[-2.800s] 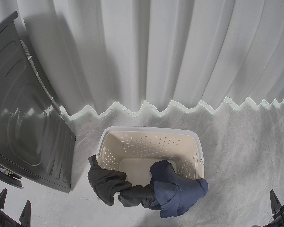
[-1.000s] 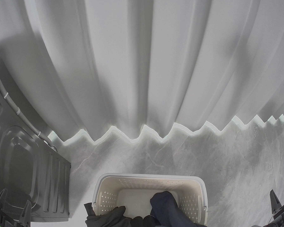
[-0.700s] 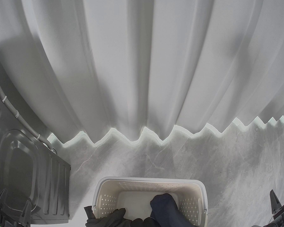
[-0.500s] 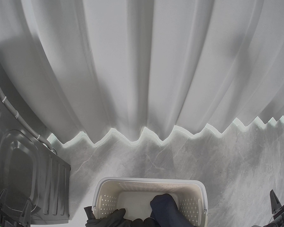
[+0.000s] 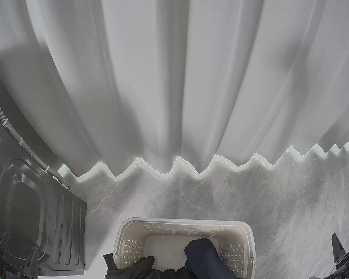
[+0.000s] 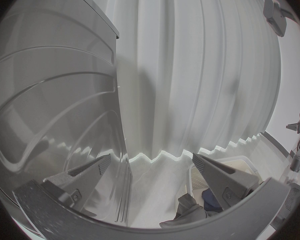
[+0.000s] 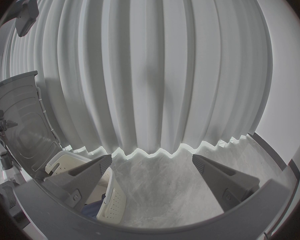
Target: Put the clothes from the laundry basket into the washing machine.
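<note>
With our left pincer [image 5: 18,248] and right pincer [image 5: 345,232] both spread and empty, we should drop one onto the clothes [image 5: 201,253] bunched at the near rim of the laundry basket [image 5: 182,221], pinching a thick fold before swinging left to the washing machine [image 5: 23,214].

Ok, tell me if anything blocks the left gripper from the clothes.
Nothing visible does. The open left gripper faces bare floor, with the black garment and navy garment at the laundry basket beyond. The washing machine stands aside.
</note>
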You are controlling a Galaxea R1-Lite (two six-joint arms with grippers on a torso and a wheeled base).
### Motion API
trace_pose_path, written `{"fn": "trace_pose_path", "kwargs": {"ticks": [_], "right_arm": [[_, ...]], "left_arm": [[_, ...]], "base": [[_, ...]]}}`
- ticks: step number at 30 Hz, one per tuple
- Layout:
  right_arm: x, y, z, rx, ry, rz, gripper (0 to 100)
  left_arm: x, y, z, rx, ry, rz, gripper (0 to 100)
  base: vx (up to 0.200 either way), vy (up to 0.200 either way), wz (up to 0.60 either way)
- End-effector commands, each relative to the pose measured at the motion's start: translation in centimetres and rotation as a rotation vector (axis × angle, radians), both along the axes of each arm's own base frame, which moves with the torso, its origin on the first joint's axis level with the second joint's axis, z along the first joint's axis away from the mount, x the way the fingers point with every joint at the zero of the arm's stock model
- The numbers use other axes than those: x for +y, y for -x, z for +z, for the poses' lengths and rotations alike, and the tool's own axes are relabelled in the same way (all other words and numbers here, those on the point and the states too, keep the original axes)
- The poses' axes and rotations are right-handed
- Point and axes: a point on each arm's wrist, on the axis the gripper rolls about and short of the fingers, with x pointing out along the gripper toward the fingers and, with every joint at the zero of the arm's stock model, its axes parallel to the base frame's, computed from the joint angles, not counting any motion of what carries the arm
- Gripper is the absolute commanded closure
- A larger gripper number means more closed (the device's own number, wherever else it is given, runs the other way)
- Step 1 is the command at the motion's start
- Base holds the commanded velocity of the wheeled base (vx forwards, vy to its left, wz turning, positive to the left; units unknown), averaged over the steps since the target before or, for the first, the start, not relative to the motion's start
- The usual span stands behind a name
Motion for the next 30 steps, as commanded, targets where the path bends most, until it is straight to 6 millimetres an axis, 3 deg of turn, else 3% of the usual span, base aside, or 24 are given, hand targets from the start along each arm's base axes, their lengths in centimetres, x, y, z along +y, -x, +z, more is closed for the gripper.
{"fn": "trace_pose_path", "kwargs": {"ticks": [1,14,30], "right_arm": [[0.00,-0.11,-0.45,0.015,0.000,0.001,0],[0.00,-0.11,-0.46,0.016,0.000,0.001,0],[0.00,-0.11,-0.45,0.015,0.000,0.001,0]], "left_arm": [[0.00,0.01,-0.49,0.000,-0.001,0.000,0],[0.00,0.01,-0.48,-0.001,-0.001,0.000,0],[0.00,0.01,-0.49,0.000,-0.001,0.000,0]], "base": [[0.000,0.000,0.00],[0.000,0.000,0.00],[-0.200,0.000,0.00]]}}
